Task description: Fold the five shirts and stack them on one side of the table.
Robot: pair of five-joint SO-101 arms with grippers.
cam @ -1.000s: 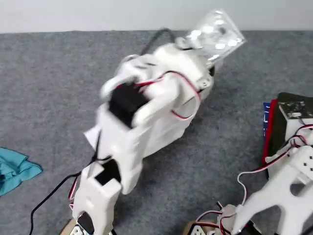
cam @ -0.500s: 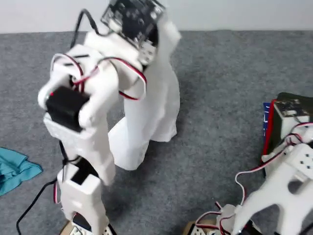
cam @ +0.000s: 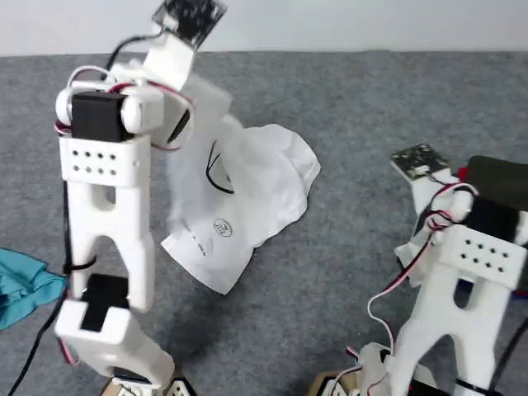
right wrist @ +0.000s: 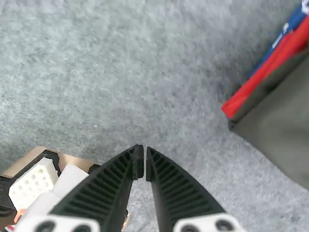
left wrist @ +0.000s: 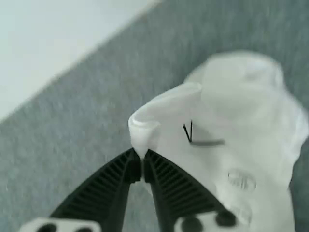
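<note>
my left gripper [left wrist: 138, 166] was clamped on an edge of the crumpled white cotton shirt [left wrist: 231, 145], which draped onto the grey felt table [cam: 371, 107]. the thin pinch could slip and drop the fabric. my right gripper [right wrist: 145, 164] was closed and empty.

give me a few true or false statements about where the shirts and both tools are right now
1. The left tool is shut on an edge of the white shirt. True.
2. The right tool holds a shirt. False: it is shut and empty, over bare grey table.
3. A teal shirt lies on the left arm's side of the table. True.
4. The white shirt sits folded on the pile. False: it is unfolded mid-table, apart from the stack of folded shirts by the right arm.
</note>
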